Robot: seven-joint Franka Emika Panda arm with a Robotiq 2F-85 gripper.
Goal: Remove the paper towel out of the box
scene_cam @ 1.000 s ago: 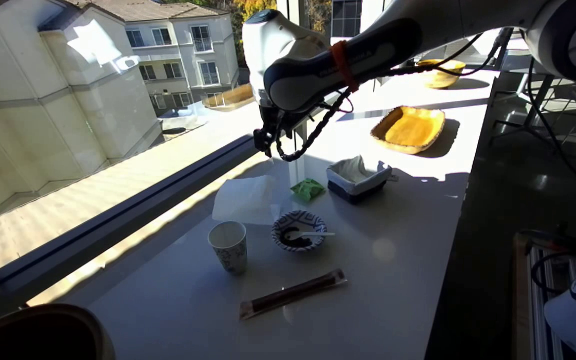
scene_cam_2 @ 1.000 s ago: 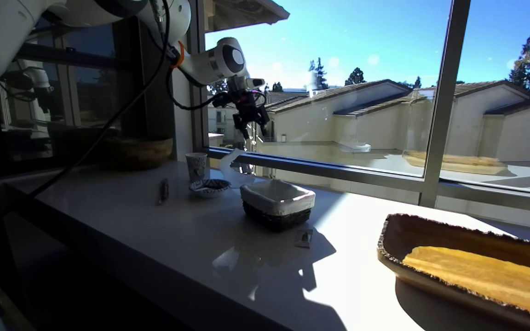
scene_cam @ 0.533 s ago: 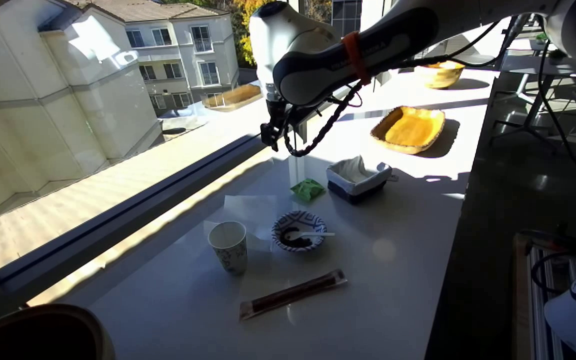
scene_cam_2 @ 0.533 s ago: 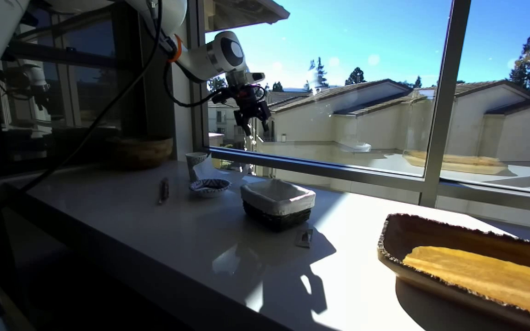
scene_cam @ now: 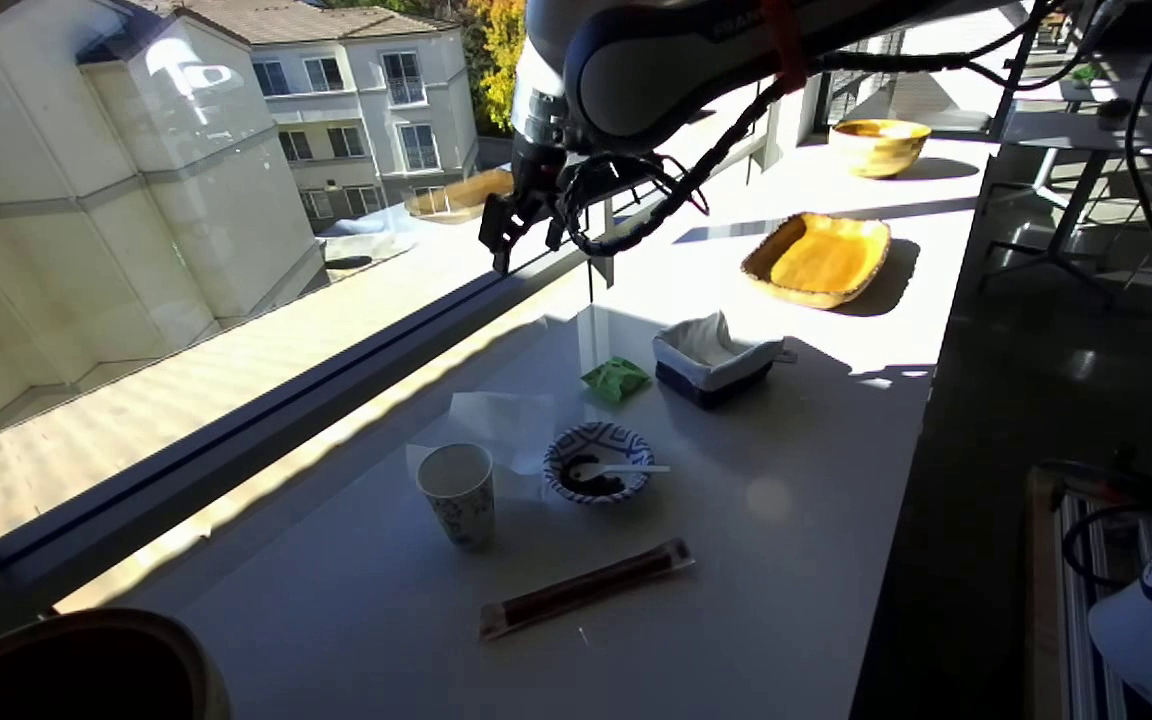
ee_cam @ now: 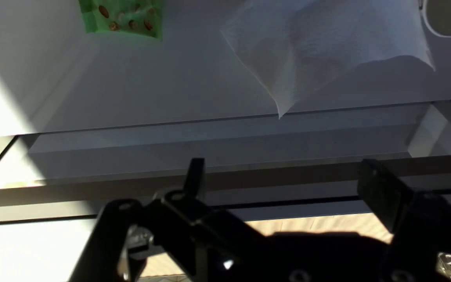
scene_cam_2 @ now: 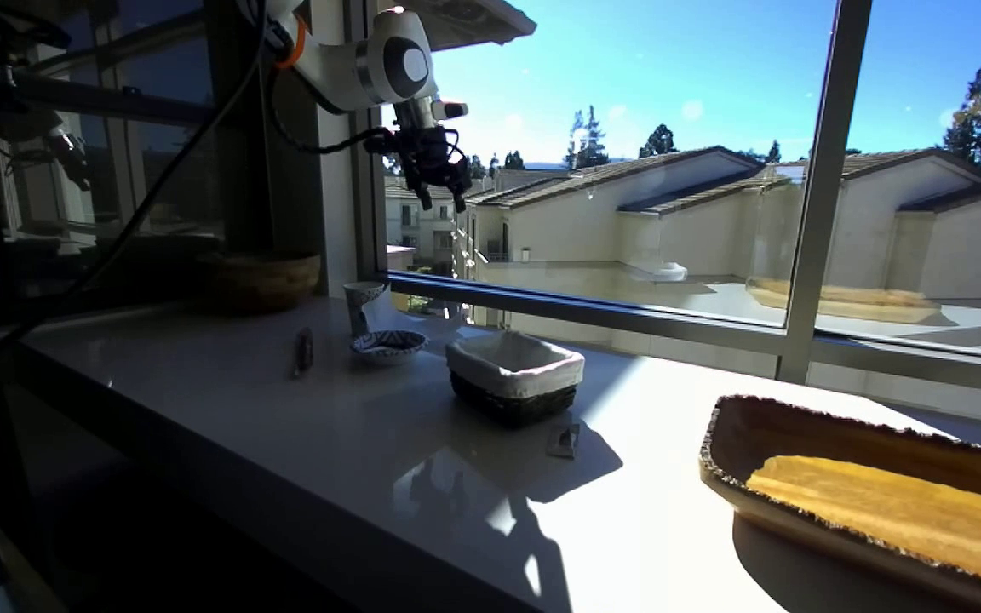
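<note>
Ok so the paper towel [scene_cam: 504, 428] is out of the box [scene_cam_2: 516, 406] and lying on the counter [scene_cam: 746, 620], right on the window side of the patterned bowl [scene_cam: 596, 437]. It's all floppy with its edges curling up, and I honestly can't tell whether it touches that bowl or just sits beside it. The gripper [scene_cam: 528, 253] is hanging way above the patterned bowl and off toward the window frame [scene_cam: 236, 450], fingers [ee_cam: 382, 188] spread wide apart. The patterned bowl has something dark [scene_cam: 586, 484] in the bottom plus a white utensil [scene_cam: 636, 467] with its end sticking out over the rim. Paper cup [scene_cam: 461, 505] stands upright near the patterned bowl, to the left of it in an exterior view. A brown stick in a clear wrapper [scene_cam: 586, 590] lies below the patterned bowl in an exterior view, and a green packet [scene_cam: 618, 379] (nut-like shapes on it, per the wrist view) sits just above it there. The box is near the patterned bowl too, up and to the right of it in an exterior view, dark sides with a white liner [scene_cam_2: 512, 383] folded over the rim. Farther from the patterned bowl in roughly that same direction there's a yellow tray [scene_cam: 826, 260], then a round wooden bowl [scene_cam: 879, 155] even farther off.
</note>
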